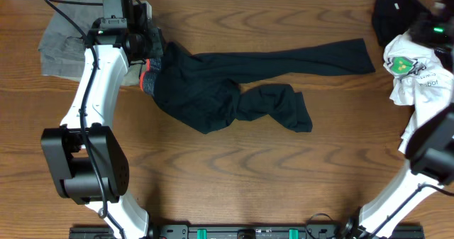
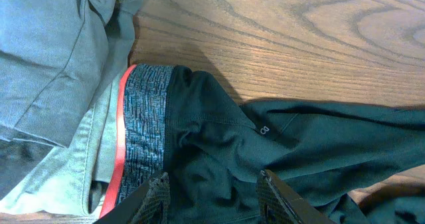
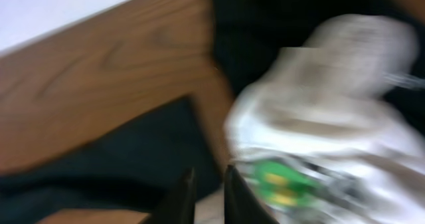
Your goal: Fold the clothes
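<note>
Garments on the brown wood-grain bench: four. One pair of black trousers lies mid-bench, waistband beneath my left jaws, which stand half apart over the cloth; whether they grip it I cannot tell. One grey garment lies far left; one white shirt and one black garment far right. My right jaws are nearly closed.

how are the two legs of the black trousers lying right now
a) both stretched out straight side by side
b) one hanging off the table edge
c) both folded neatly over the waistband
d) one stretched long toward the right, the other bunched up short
d: in the overhead view the black trousers have their upper leg running long to the right, while the lower leg lies crumpled and short beneath it.
</note>
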Controlling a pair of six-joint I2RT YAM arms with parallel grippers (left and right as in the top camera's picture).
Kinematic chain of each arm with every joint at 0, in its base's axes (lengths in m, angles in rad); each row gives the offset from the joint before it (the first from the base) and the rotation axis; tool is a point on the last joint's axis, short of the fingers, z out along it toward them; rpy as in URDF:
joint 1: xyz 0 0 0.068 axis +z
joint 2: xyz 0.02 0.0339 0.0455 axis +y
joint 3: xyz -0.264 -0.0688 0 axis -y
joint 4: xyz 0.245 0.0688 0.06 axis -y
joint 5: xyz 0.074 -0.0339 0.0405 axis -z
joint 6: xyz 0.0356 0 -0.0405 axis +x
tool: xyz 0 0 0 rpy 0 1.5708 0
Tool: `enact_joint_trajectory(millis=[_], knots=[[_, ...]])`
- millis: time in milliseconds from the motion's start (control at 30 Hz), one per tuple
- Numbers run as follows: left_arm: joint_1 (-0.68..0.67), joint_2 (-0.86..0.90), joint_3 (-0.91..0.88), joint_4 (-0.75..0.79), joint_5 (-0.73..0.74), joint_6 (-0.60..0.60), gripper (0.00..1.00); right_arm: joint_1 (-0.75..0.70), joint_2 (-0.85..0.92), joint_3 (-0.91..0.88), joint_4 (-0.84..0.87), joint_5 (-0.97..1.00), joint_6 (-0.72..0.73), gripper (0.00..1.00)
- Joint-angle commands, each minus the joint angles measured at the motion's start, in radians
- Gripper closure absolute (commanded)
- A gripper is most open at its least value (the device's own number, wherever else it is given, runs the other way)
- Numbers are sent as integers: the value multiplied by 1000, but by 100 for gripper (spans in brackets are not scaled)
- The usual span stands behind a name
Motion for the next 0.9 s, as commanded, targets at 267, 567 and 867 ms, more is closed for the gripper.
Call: enact_joint_trajectory(millis=[267,567,867], knots=[[-1,-8,-3,-20,-2,-6,55,180,123,-117,64,40,29,99],[-1,-8,-3,-20,-2,-6,55,186,265,-118,74,114,34,99],[-1,-7,-4,-17,-2,-6,55,125,298,-118,47,193,43,99]])
